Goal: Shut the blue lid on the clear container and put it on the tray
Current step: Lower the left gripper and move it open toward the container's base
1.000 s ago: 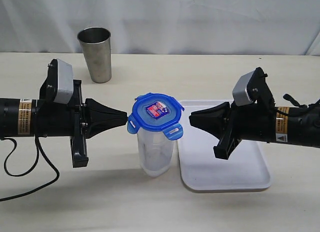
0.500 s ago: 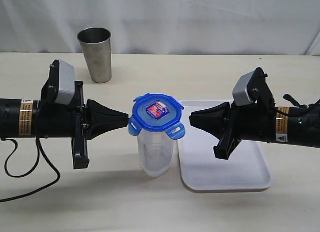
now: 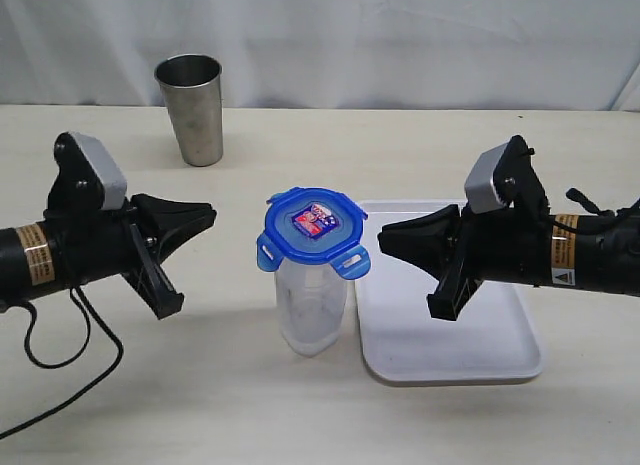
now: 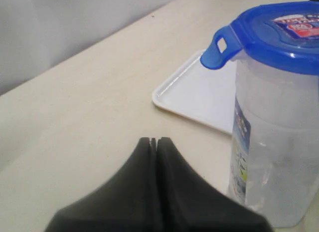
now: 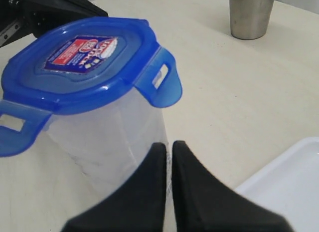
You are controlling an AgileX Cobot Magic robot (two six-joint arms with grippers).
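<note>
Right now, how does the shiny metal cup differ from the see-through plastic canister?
The shiny steel cup is opaque; the tall clear plastic canister is see-through. The cup's top is open, while the canister wears a blue plastic lid with its flaps sticking out. The cup stands far back; the canister stands right beside the flat white tray. Both stand upright and taper toward the base.

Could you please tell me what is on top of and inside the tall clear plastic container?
A roundish blue plastic lid rests on its mouth, flaps sticking outward. Through the clear plastic container's cloudy wall nothing shows inside; the lid covers any view from above.
</note>
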